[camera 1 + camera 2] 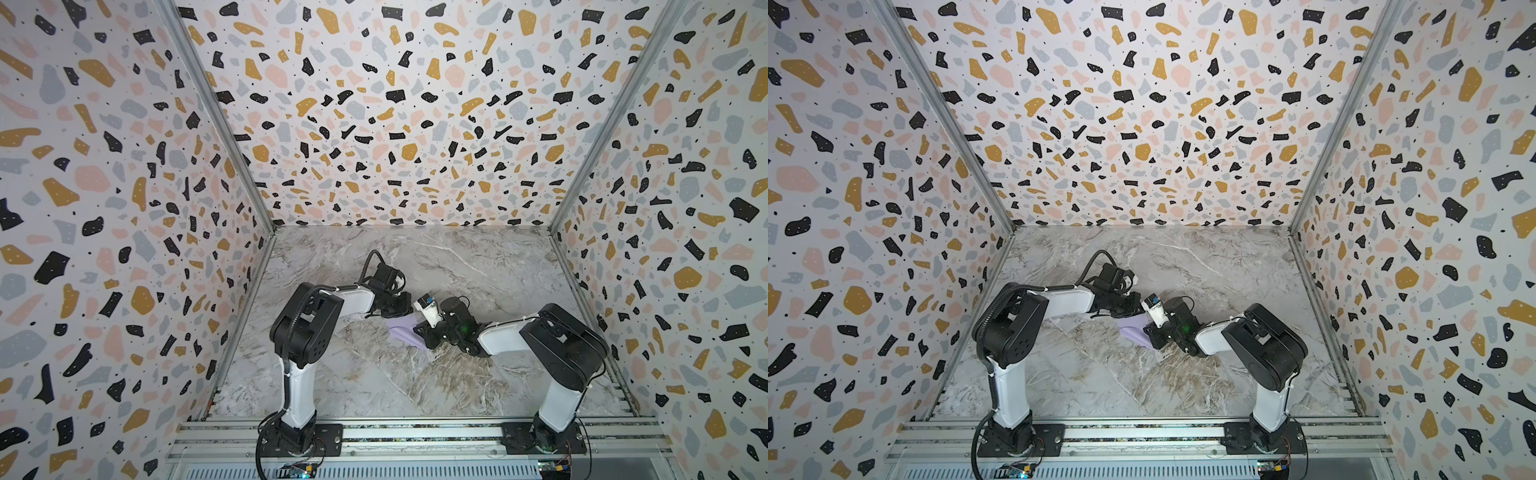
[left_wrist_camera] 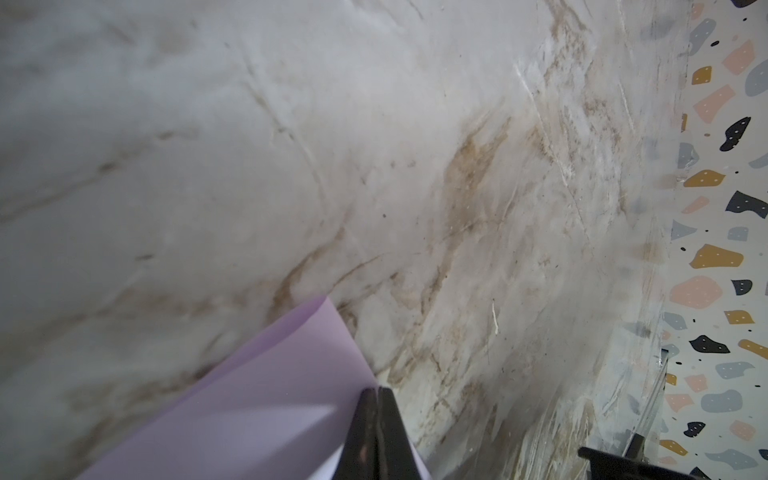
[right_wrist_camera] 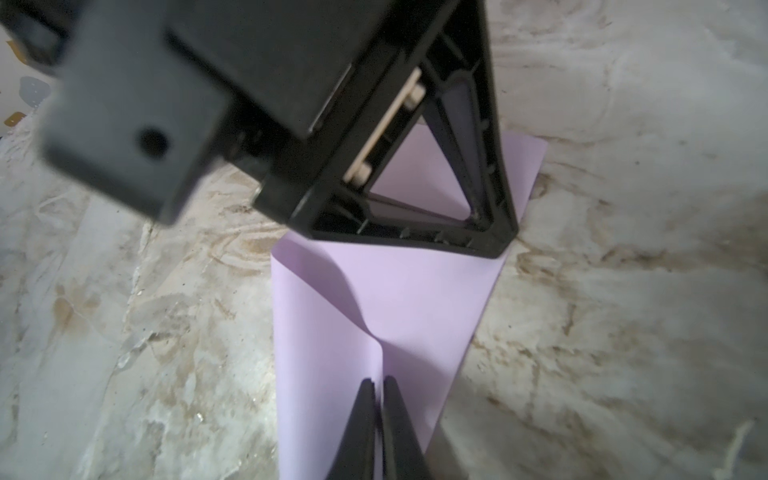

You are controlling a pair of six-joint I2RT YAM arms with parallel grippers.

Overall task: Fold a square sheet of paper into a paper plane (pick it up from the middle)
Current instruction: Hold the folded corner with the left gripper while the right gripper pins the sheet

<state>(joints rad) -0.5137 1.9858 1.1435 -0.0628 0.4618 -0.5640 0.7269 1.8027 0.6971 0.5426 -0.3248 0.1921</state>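
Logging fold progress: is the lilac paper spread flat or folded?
Partly folded: the square sheet of paper buckles into a ridge pinched in the right gripper.

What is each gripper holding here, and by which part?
Both hold the square sheet of paper: the right gripper pinches a raised ridge in its surface, and the left gripper appears shut on one edge.

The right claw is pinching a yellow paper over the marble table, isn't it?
Not quite: the paper is pale lilac, not yellow, as the right wrist view shows. The rest holds: the right claw is shut on a raised ridge of it over the marble table.
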